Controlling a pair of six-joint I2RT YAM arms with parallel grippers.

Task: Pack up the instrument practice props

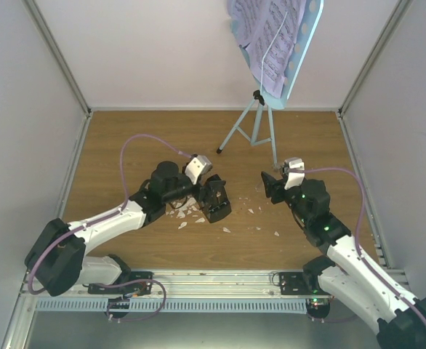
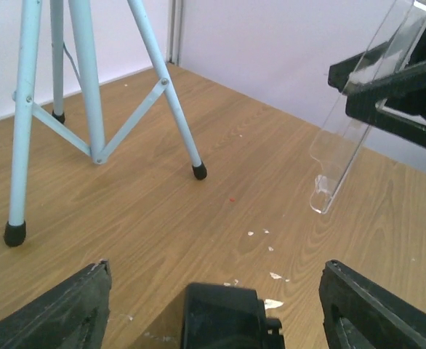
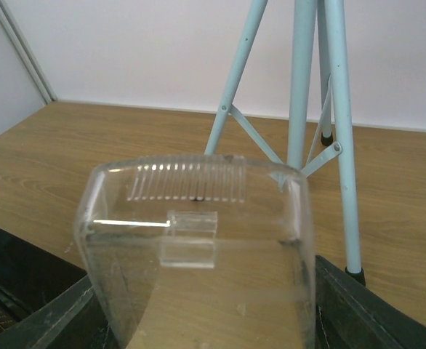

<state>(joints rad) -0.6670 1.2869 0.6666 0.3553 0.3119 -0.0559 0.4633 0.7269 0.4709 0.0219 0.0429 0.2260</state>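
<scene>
While R end effector (image 3: 209, 316) grips clear cover (image 3: 198, 240) | L end effector (image 2: 214, 309) splayed astride metronome (image 2: 224, 326)

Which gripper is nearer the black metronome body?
Left. The left gripper sits open around the black metronome body; the right gripper holds the clear cover apart to its right.

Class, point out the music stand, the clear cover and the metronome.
music stand (image 2: 86, 73), left wrist view, on a tripod leg.
clear cover (image 3: 198, 247), right wrist view, middle of its wall.
metronome (image 2: 224, 316), left wrist view, its black body.
</scene>
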